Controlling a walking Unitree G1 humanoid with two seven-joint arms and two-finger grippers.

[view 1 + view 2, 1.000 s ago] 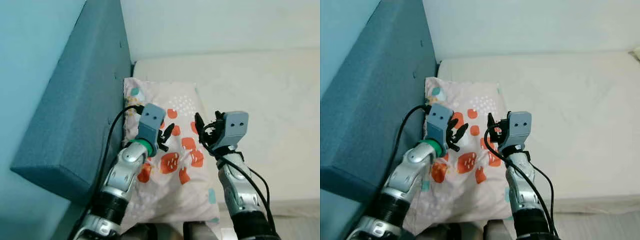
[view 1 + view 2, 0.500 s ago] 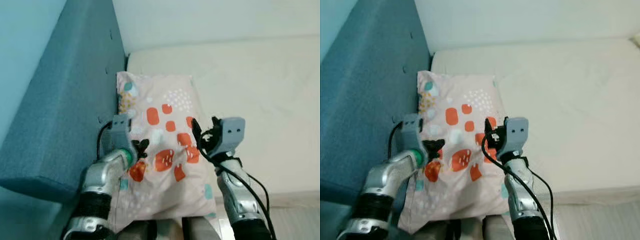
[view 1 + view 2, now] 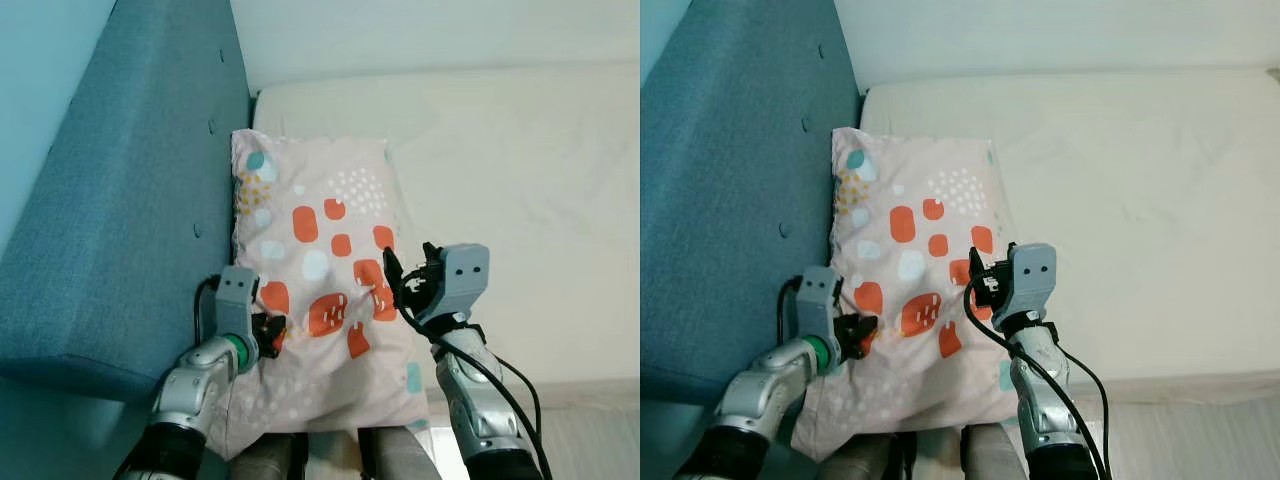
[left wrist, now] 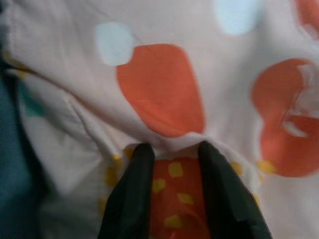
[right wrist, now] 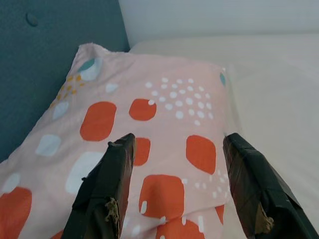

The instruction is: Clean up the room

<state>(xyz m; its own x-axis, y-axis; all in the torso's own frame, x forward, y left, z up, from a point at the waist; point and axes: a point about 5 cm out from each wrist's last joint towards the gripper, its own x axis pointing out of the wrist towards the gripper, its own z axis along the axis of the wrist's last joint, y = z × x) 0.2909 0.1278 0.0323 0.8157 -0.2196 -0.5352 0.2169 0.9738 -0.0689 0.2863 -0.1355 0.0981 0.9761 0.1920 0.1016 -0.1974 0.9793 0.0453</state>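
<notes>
Fingers of the left gripper pinch a fold of the pillow at its 8 o'clock edge. Right gripper fingers are spread wide above the pillow's 4 o'clock side. Pillow lies on the bed, against the blue headboard. Since 1.0 s ago the left gripper has dropped lower onto the pillow.

Soft, even daylight throughout — no glare, faint shadows — with only the left wrist view blurred at close range.
</notes>
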